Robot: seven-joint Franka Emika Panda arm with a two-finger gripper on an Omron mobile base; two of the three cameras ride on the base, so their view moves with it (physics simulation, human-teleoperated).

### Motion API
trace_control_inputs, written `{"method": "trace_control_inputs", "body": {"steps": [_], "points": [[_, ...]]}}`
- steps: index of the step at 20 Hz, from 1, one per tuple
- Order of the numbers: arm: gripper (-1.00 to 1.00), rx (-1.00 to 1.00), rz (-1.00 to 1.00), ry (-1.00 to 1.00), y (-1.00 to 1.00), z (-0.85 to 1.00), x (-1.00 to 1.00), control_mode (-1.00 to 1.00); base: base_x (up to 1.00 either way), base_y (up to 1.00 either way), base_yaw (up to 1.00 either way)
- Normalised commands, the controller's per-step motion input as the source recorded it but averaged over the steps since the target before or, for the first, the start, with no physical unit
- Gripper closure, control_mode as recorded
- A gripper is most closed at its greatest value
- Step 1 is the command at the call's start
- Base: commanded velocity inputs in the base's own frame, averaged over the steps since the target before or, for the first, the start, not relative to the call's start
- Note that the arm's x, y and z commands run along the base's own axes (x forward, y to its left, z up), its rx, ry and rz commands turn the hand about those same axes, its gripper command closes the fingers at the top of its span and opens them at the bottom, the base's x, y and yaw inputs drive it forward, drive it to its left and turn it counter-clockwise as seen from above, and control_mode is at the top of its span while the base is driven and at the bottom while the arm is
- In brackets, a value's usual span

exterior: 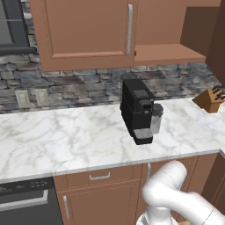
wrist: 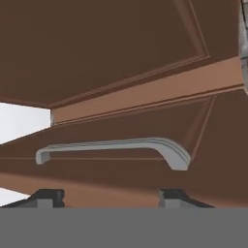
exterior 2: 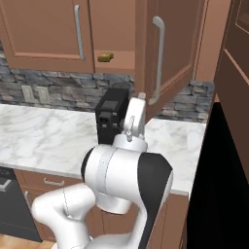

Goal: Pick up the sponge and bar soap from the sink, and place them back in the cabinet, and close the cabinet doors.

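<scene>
The gripper is seen in the hand view only as two dark fingertips at the bottom edge, set apart, with nothing between them. They are held just short of the silver bar handle of a brown cabinet door; whether the handle is touched cannot be told. In the right base view the hand is largely hidden behind the arm's own bulky white and dark joints, so the jaws are not made out there.

In the right base view the right cabinet door is seen swung open toward the camera, its handle just above the raised wrist. The left door is shut, with its top cut off by the frame. Between them the open cabinet is seen, and a small yellowish-olive thing, probably the sponge, lies on its bottom board; it is too small for its faces to be told apart.

In the left base view the cabinet's bare inner board is seen beside the shut left door.

A black coffee machine stands on the marble counter below the cabinet, and is half hidden by the arm in the right base view. A wooden knife block stands at the far right. Two wall sockets are set in the stone backsplash. A dark appliance front is cut off at the lower left.
</scene>
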Motion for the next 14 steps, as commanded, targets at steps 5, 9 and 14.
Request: {"method": "trace_control_inputs", "body": {"steps": [5,9,14], "points": [[-1.00,0.03,0.15,0.27,0.18,0.03,0.52,-1.00,0.00,0.00,0.00],[-1.00,0.04,0.14,0.27,0.13,0.07,0.52,-1.00,0.00,0.00,0.00],[-1.00,0.06,0.15,0.30,0.04,0.10,0.54,-1.00,0.00,0.00,0.00]]}}
